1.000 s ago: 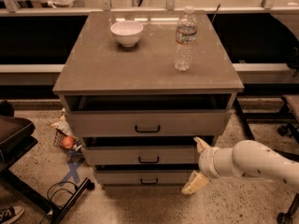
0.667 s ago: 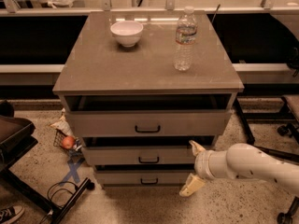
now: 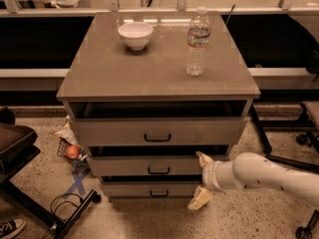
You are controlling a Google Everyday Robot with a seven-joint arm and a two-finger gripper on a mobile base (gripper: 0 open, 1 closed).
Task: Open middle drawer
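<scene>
- Claw (image 3: 196, 180) is sitting low at the right side of the drawer stack, on the end of a white arm (image 3: 269, 176) that is reaching in from the right edge. Its two fingers are standing spread wide, one pointing up and one pointing down toward the floor.
- Upper finger (image 3: 203, 159) is lying at the right end of the middle drawer (image 3: 129, 166); I cannot tell whether it is touching the front panel. Lower finger (image 3: 199, 199) is hanging just beside the right end of the lowest drawer (image 3: 144, 189).
- Middle drawer is sitting second in the stack of three. Its black bar handle (image 3: 158, 171) is lying left of the claw, with nothing gripping it, and a dark gap is showing above its front.
- Top drawer (image 3: 114, 132) is showing a dark opening between its front and the slab above.
- Surface (image 3: 149, 73) is carrying a water bottle (image 3: 198, 43) standing upright at the right and, farther back at the left, a white bowl (image 3: 135, 35), the two well apart.
</scene>
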